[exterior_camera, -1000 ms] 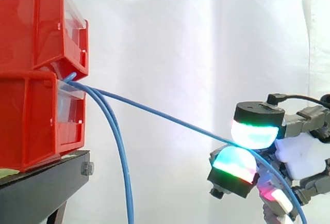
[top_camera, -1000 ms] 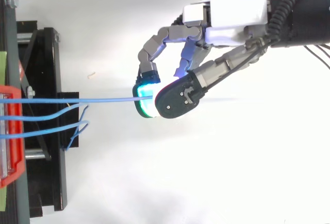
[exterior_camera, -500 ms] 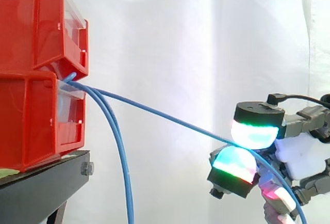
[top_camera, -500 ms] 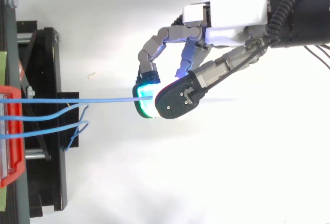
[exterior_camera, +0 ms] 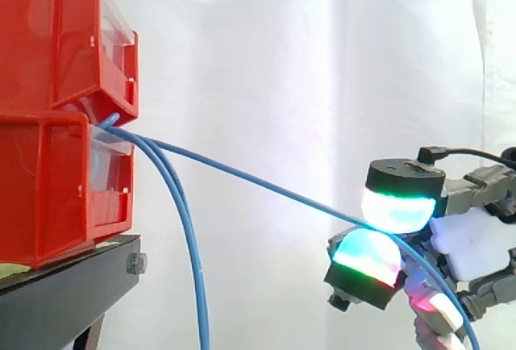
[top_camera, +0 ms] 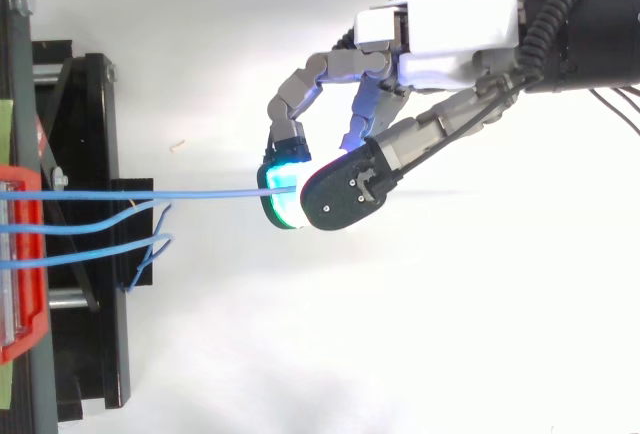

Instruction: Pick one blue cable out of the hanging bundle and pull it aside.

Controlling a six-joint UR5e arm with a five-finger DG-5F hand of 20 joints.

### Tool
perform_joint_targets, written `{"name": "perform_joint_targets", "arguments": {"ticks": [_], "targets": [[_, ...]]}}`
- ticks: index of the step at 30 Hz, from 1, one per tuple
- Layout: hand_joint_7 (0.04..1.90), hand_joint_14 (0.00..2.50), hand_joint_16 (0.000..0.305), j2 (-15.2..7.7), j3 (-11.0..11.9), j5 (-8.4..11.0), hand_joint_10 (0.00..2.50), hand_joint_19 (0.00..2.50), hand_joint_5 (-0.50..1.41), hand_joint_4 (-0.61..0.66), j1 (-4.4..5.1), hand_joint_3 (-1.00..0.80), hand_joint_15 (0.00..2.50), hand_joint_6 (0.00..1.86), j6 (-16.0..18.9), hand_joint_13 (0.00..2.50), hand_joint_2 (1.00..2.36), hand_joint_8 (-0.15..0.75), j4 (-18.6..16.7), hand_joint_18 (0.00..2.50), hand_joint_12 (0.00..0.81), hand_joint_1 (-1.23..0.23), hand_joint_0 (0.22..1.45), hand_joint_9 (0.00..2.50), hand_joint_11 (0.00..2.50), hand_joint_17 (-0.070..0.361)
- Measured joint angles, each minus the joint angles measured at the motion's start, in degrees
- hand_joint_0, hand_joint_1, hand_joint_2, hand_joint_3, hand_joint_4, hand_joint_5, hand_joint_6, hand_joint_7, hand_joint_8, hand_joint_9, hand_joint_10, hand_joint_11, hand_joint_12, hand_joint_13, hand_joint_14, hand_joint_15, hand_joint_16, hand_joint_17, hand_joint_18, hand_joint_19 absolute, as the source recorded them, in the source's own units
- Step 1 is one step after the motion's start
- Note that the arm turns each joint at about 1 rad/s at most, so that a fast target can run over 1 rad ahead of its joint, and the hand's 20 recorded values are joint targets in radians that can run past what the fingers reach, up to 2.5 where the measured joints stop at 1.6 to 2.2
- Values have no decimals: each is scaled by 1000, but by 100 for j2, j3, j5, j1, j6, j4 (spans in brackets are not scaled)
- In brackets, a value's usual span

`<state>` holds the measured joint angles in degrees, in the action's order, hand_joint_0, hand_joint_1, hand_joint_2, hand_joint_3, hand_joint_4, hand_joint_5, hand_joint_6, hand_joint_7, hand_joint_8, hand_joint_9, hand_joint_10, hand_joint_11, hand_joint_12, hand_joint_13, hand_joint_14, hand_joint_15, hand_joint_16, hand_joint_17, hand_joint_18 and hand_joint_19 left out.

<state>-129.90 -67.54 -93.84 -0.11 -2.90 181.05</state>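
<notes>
**Bright, washed-out light**

Behind the hand (exterior_camera: pixel 474 241) the white curtain (exterior_camera: pixel 266 84) is evenly lit, its folds only soft grey. From above, the white surface (top_camera: pixel 400 354) under the hand glares (almost featureless), with one faint shadow beside the glowing pads (top_camera: pixel 283 180).

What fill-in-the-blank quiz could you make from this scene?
1. The hand is shut on one ___ cable.
2. That cable comes out of the ___ bins.
3. In the side view it slopes ___ from the bins to the hand.
4. The other cables hang beside the ___ stand.
Missing words: blue; red; down; black.
</notes>
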Motion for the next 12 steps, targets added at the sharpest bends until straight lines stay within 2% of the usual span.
{"name": "perform_joint_targets", "arguments": {"ticks": [12], "targets": [[1040,18,64,0,2,-1,13,493,-20,-197,-1,-113,569,845,0,1007,1102,281,0,885,370,-714,561,1156,423,143]]}}
